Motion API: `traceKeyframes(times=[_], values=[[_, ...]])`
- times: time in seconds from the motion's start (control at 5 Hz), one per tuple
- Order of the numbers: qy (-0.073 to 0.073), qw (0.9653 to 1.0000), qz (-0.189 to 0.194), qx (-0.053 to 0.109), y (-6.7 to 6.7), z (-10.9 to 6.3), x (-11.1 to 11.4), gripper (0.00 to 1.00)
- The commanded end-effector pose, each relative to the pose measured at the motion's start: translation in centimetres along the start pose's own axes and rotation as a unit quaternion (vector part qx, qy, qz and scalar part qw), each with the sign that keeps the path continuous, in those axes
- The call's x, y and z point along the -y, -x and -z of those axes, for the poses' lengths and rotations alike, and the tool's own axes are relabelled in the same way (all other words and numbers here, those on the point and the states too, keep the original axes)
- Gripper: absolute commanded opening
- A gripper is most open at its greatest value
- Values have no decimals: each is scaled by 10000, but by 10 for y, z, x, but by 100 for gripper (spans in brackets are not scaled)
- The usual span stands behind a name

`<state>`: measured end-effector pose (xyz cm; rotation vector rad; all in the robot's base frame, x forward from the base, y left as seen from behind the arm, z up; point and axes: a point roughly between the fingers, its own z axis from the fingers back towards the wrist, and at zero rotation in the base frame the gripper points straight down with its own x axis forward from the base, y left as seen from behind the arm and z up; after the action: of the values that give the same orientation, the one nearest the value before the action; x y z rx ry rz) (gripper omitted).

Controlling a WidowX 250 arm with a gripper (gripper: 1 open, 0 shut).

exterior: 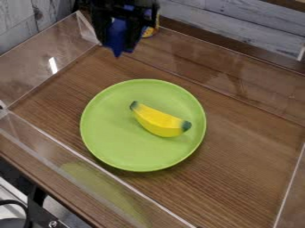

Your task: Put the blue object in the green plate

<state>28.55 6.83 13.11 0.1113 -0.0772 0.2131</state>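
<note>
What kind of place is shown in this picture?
Probably a robot test bench: a wooden table fenced by clear plastic walls, with a toy-like banana lying on a green plate.

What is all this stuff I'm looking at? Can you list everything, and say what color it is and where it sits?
green plate: one, lime green, middle of the wooden table.
banana: one, yellow, lying in the plate, right of its centre.
blue object: one, deep blue, held up in the air at the top of the picture, beyond the plate, blurred.
clear walls: transparent panels standing around the table's edges.
table: one, brown wood grain, under everything.
gripper: one, black, at the top edge, shut on the blue object, blurred.
</note>
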Motion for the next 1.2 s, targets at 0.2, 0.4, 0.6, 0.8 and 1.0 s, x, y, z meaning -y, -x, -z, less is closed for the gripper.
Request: traceKeyframes(times=[0.2, 0.4, 0.6, 0.8, 1.0], values=[[-44, 9986, 481, 209, 11, 0, 30, 0], [-83, 9982, 567, 174, 13, 10, 36, 0], [-132, 9981, 589, 128, 12, 21, 40, 0], [-167, 9982, 579, 60, 9, 32, 41, 0], [-177, 9983, 551, 14, 6, 40, 43, 0]])
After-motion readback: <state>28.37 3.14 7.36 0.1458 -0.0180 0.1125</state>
